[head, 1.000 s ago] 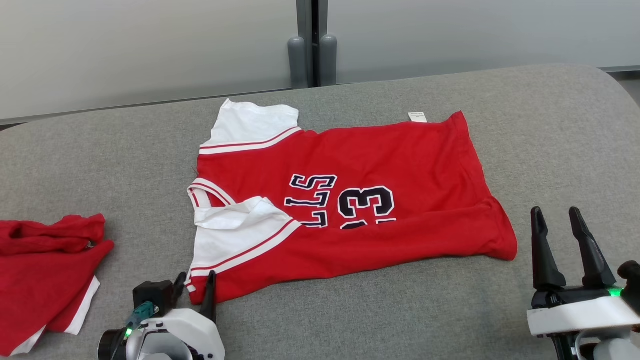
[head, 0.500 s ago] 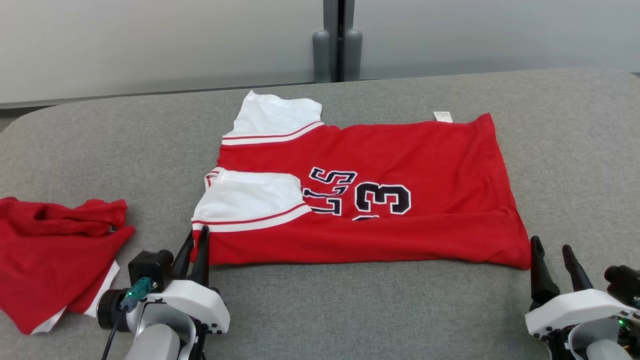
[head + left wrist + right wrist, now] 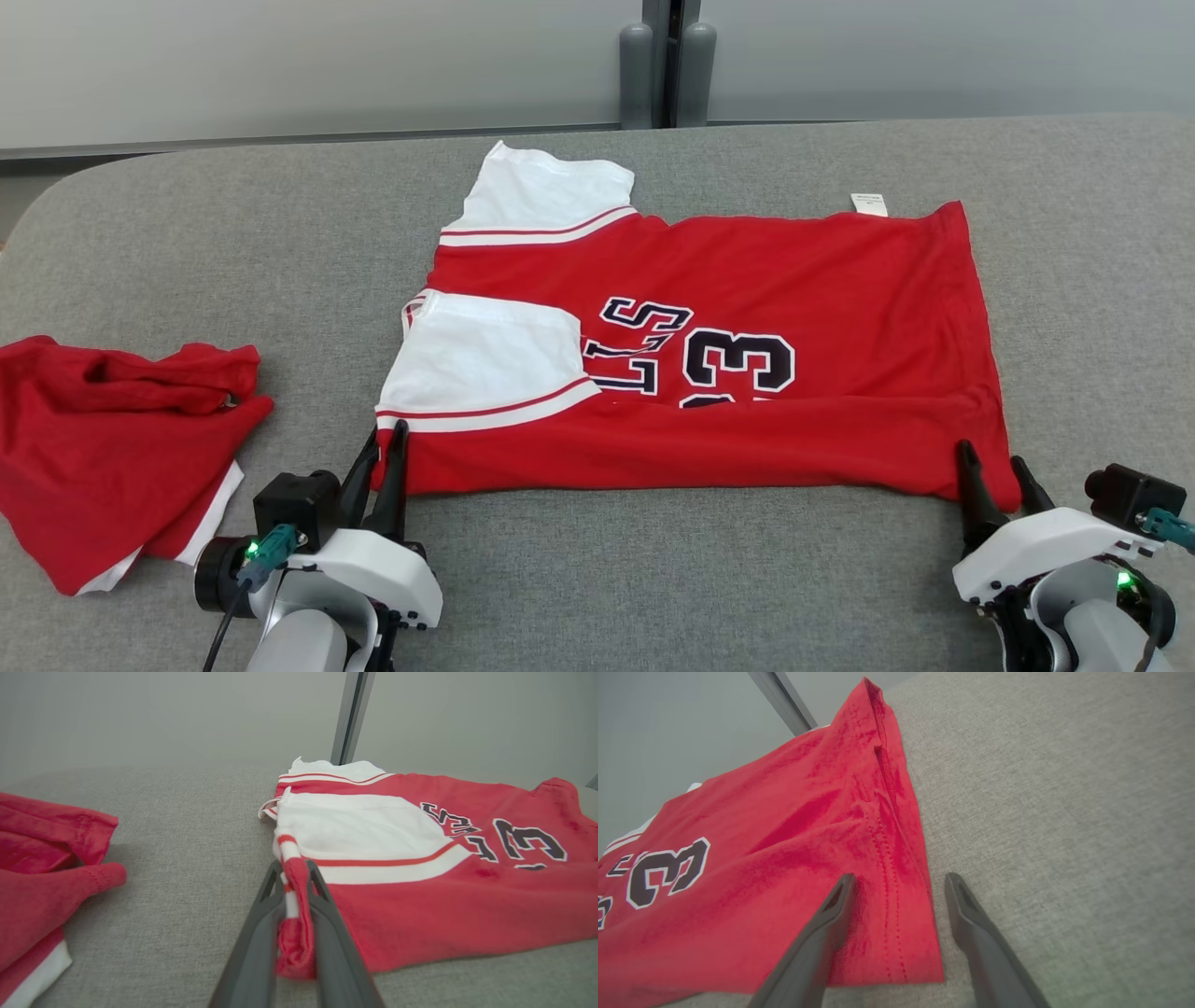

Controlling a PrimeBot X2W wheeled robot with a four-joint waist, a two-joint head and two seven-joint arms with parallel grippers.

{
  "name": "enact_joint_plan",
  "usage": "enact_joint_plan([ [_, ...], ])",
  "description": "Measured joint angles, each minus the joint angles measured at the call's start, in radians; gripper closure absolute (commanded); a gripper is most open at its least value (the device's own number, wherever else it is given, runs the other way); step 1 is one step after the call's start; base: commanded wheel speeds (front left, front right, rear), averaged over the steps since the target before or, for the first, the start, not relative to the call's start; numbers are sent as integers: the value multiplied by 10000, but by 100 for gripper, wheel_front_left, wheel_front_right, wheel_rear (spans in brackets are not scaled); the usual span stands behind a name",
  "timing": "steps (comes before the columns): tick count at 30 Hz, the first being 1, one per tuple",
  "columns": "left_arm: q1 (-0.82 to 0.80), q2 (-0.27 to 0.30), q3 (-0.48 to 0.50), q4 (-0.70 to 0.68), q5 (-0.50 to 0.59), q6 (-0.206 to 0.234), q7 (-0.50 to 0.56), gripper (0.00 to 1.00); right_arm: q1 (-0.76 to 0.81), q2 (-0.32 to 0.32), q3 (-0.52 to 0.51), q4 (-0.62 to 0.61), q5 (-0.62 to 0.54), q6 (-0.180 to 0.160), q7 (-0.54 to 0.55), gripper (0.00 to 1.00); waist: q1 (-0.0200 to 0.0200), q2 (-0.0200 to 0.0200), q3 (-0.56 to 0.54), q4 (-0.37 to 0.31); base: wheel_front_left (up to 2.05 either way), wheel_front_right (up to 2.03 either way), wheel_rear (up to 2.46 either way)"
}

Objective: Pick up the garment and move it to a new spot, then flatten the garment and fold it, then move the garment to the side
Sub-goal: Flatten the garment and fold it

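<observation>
Your left gripper (image 3: 387, 434) is clamped on the jersey (image 3: 747, 280). It pinches a bunched bit of red-and-white edge at the near left corner, and in the left wrist view that cloth stands up between the jaws. Your right gripper (image 3: 988, 455) is spread and grasps nothing. Its fingers (image 3: 822, 933) straddle the near right corner, one over red cloth and the other over bare table (image 3: 1064, 812), with the hem running away between them. The jersey lies flat ahead of both grippers, its near strip turned over onto the number.

The main risk is a one-sided pull. If you lift or drag with the left before the right has hold, the cloth will likely swing about the free corner, and the near fold will skew or fall open.

Closing the right from here carries its own trouble. The corner is doubled, so the jaws may catch only the top layer, and the under layer would then trail and wrinkle. I cannot tell how close the tips are to the table. If they ride too high they may close on nothing, and if pressed down hard they could nip the table's covering along with the hem.

The left bite looks narrow, right at the corner, and a sharp tug could slip it out or crumple the sleeve (image 3: 485, 355) just ahead of it.

Mind the pile (image 3: 112, 448) outboard of the left gripper too, since a wide outward swing could snag it.
</observation>
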Motion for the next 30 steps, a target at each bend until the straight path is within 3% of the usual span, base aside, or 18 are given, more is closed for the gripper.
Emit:
enact_joint_plan([
  [1, 0, -6, -13, 8, 25, 0, 0, 100, -68, -31, 150, 111, -65, 0, -44, 80, 0, 0, -3, 12, 0, 0, 0],
  [2, 0, -2, -17, 27, 27, 2, 0, 100, -113, -75, 270, 180, -130, 0, -105, 100, 0, 1, -11, 22, 0, 0, 0],
  [14, 706, -38, 6, 470, -238, -151, 0, 100, -27, -746, 913, 437, -259, 13, -453, 100, 0, 1, -645, -55, 0, 0, 0],
  [23, 1955, -15, -217, -151, -209, -247, 2, 100, 1098, -1741, 1455, -1081, 497, 13, 1066, 100, 0, 1, -1288, -125, 0, 0, 0],
  [30, 2629, 23, -477, -619, -211, -259, 314, 100, 2356, -2240, 1108, -2403, 1074, 13, 2048, 100, 0, 0, -1503, -80, 0, 0, 0],
])
